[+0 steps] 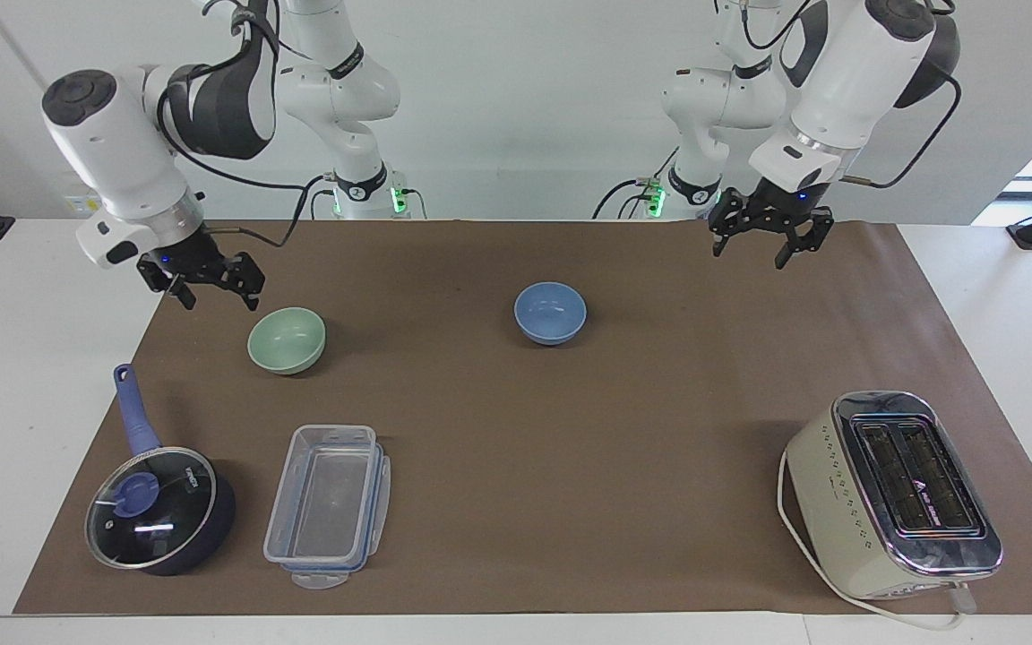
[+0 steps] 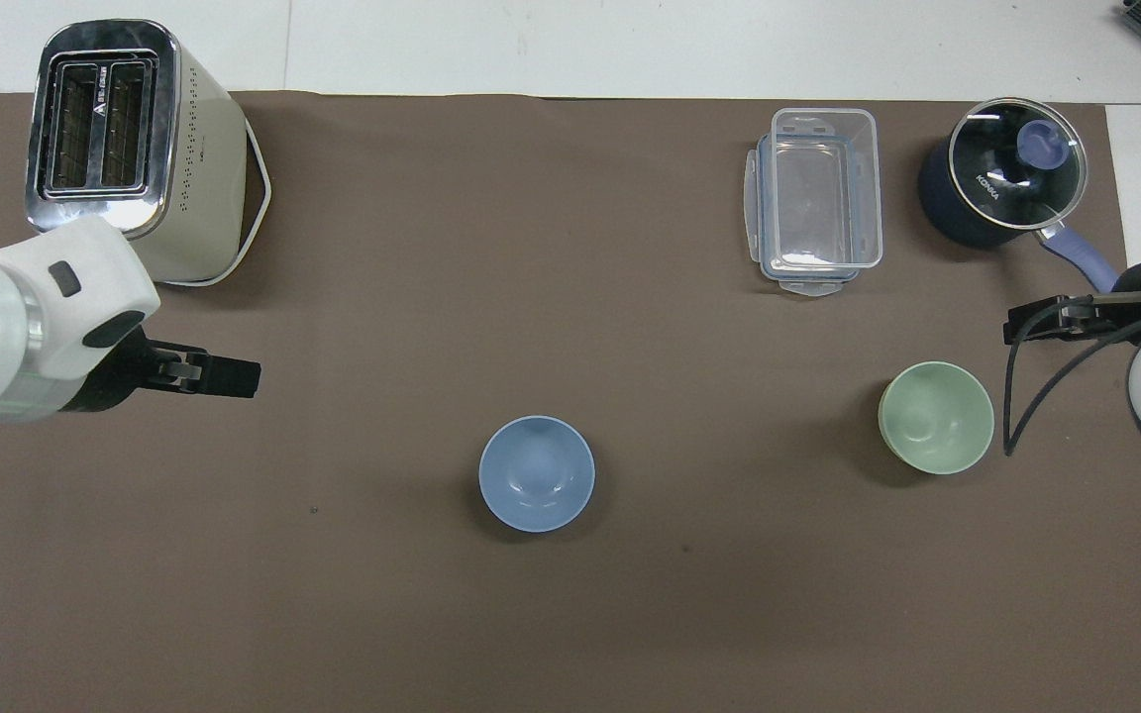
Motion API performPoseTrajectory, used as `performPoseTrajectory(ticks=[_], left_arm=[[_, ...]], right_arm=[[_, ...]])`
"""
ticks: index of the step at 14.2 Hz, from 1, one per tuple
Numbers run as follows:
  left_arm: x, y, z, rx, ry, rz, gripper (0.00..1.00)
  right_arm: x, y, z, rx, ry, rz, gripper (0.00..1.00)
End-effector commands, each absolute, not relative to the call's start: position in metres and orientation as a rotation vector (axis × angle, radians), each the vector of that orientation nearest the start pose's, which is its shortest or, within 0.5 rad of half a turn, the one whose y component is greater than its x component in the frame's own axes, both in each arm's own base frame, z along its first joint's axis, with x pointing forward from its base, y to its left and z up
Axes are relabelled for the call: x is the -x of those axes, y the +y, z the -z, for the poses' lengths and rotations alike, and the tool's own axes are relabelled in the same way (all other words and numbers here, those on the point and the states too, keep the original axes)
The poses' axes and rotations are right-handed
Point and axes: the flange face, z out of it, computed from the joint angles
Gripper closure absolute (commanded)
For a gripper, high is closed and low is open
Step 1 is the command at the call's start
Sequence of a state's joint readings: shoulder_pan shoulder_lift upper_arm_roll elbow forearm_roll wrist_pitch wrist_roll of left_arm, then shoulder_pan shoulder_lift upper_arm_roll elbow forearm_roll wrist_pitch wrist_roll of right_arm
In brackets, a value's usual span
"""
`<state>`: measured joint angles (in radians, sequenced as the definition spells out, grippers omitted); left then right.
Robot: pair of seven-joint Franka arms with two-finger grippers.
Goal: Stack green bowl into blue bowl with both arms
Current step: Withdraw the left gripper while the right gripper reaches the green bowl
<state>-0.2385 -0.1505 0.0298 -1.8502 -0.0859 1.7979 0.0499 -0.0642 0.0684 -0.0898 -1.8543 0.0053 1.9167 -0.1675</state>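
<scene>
- brown matting (image 1: 570,466) is covering the table, and on it are sitting two bowls, one saucepan, one clear food box and one toaster.
- white lettering reading "konka" is showing on the glass lid of the dark blue saucepan (image 2: 1001,188); a small mark is showing on top of the toaster (image 1: 897,493), too small to read.
- one green bowl (image 1: 287,339) is sitting upright on the mat just beside and below the right gripper (image 1: 211,288), toward the right arm's end of the table; nothing is touching it.
- one blue bowl (image 1: 550,313) is sitting upright near the middle of the mat, well apart from the green bowl and from both pairs of fingers.
- right gripper is hanging in the air over the mat's edge with its fingers spread and grasping nothing.
- left gripper (image 1: 771,235) is hanging in the air over the mat toward the left arm's end, its fingers likewise spread and empty; the toaster is lying well away from its fingertips.
- clear lidded box (image 1: 328,506) is lying beside the saucepan, both well apart from the right gripper's fingers.
</scene>
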Motion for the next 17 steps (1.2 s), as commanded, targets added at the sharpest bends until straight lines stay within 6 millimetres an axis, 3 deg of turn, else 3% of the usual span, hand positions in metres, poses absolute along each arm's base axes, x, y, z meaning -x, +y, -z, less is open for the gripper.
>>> performPoseTrajectory(ticks=[1, 4, 7, 10, 14, 17], left_arm=[[-0.522, -0.086, -0.629, 3.126, 0.430, 0.178, 0.00], [-0.533, -0.061, -0.653, 3.106, 0.437, 0.181, 0.00], [-0.547, -0.056, -0.668, 3.126, 0.419, 0.090, 0.00], [-0.556, -0.058, -0.672, 3.127, 0.420, 0.042, 0.00], [-0.550, -0.060, -0.674, 3.122, 0.426, 0.012, 0.00], [-0.541, -0.059, -0.672, 3.126, 0.430, -0.009, 0.00]], right_arm=[[-0.557, -0.099, -0.433, 3.096, -0.081, 0.018, 0.00], [-0.548, -0.099, -0.394, 3.096, -0.106, 0.014, 0.00], [-0.533, -0.097, -0.361, 3.100, -0.097, 0.018, 0.00], [-0.527, -0.100, -0.340, 3.102, -0.082, 0.010, 0.00], [-0.525, -0.104, -0.336, 3.102, -0.046, 0.005, 0.01], [-0.525, -0.105, -0.335, 3.103, -0.039, 0.007, 0.20]])
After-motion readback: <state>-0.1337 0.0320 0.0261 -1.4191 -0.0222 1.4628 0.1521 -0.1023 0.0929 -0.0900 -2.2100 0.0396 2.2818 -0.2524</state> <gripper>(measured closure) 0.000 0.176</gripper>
